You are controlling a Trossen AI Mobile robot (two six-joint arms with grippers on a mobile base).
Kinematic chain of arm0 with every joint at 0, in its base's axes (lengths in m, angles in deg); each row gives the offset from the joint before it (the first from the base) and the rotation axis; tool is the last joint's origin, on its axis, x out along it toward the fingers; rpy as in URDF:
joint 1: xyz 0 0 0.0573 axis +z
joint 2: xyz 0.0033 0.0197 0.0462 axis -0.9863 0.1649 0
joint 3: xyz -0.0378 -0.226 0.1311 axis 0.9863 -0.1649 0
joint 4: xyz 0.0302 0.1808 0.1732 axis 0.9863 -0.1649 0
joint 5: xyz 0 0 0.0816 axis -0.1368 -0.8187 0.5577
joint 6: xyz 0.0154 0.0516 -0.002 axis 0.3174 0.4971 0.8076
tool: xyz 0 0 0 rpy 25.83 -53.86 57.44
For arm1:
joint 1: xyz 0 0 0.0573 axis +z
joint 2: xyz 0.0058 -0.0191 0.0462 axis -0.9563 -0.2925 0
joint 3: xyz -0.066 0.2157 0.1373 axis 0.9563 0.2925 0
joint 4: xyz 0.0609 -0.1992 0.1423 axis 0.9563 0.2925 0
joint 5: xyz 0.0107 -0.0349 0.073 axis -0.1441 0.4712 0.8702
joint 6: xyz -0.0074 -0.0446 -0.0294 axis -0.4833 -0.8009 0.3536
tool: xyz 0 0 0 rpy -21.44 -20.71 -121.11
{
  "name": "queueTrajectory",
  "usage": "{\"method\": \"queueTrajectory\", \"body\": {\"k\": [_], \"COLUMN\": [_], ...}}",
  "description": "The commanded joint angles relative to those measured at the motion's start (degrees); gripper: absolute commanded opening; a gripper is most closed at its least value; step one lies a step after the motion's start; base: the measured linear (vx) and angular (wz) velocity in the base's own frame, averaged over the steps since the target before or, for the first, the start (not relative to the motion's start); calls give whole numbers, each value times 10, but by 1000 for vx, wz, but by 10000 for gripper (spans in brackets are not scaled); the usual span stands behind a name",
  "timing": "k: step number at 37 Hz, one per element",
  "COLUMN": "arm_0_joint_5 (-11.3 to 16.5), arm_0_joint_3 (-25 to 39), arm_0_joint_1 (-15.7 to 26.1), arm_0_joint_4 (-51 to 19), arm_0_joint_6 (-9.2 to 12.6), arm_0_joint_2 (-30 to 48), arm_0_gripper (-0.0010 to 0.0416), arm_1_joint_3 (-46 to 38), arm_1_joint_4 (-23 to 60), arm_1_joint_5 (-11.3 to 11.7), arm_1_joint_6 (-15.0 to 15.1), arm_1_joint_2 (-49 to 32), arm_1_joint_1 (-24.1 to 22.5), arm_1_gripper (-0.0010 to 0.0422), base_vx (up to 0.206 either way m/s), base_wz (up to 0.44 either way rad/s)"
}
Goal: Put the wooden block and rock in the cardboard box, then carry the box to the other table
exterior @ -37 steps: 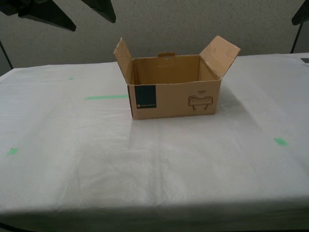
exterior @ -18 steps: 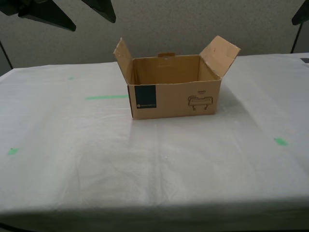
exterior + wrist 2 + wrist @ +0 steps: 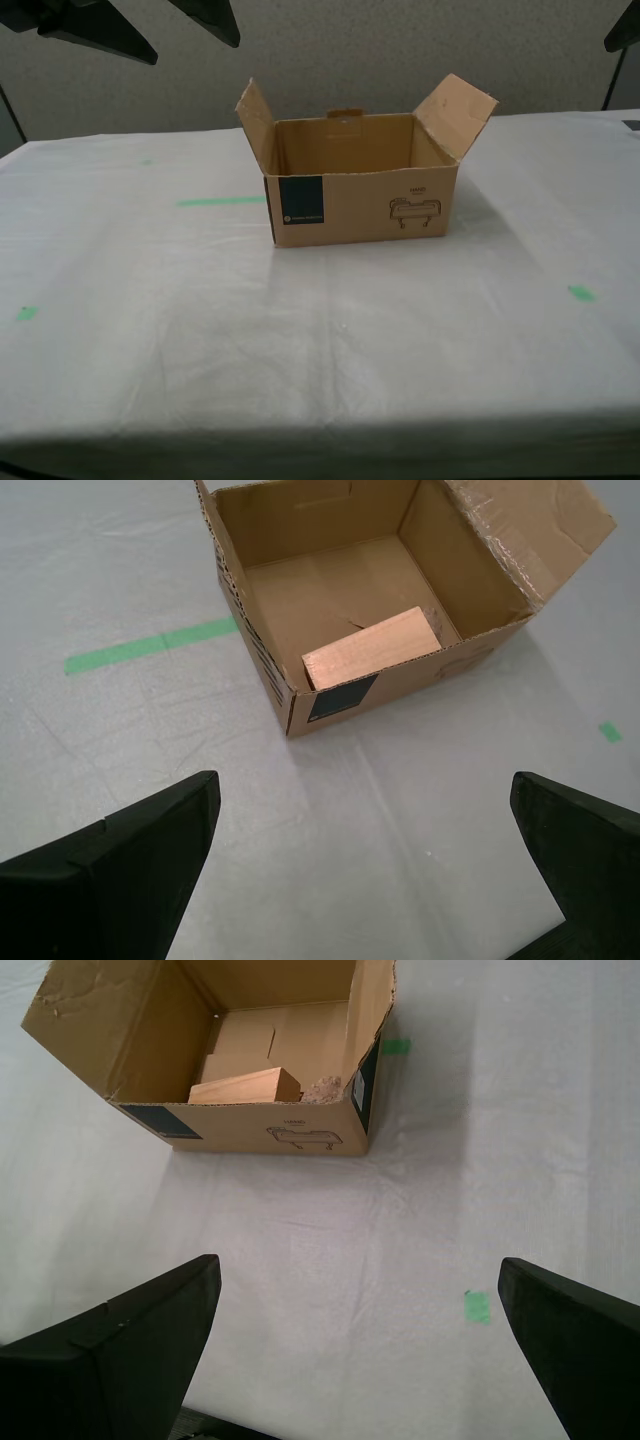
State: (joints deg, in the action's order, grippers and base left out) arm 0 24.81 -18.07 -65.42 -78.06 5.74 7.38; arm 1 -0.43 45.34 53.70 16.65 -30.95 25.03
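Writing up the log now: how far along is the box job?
Nearly finished, it seems. The wooden block and the rock lie inside the cardboard box, which stands on the other table, the one with the wrinkled whitish cover and green tape marks. Nothing is in hand: my first gripper and my second gripper are open and clear of the box. Nothing visible looks left to do.
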Motion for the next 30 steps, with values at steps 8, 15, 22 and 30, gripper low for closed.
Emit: {"method": "queueTrajectory", "body": {"k": [8, 15, 22, 30], "arm_0_joint_5": [-2, -2, -2, -2], "arm_0_joint_3": [0, 0, 0, 0], "arm_0_joint_1": [0, 0, 0, 0], "arm_0_joint_4": [1, 1, 1, 1], "arm_0_joint_6": [0, 0, 0, 0], "arm_0_joint_2": [0, 0, 0, 0], "arm_0_gripper": [388, 388, 388, 388], "arm_1_joint_3": [0, 0, 0, 0], "arm_1_joint_4": [-1, -1, -1, -1], "arm_1_joint_5": [0, 0, 0, 0], "arm_1_joint_6": [-2, -2, -2, -2], "arm_1_joint_2": [0, 0, 0, 0], "arm_1_joint_1": [0, 0, 0, 0], "arm_1_gripper": [398, 398, 398, 398], "base_vx": [0, 0, 0, 0], "base_wz": [0, 0, 0, 0]}}
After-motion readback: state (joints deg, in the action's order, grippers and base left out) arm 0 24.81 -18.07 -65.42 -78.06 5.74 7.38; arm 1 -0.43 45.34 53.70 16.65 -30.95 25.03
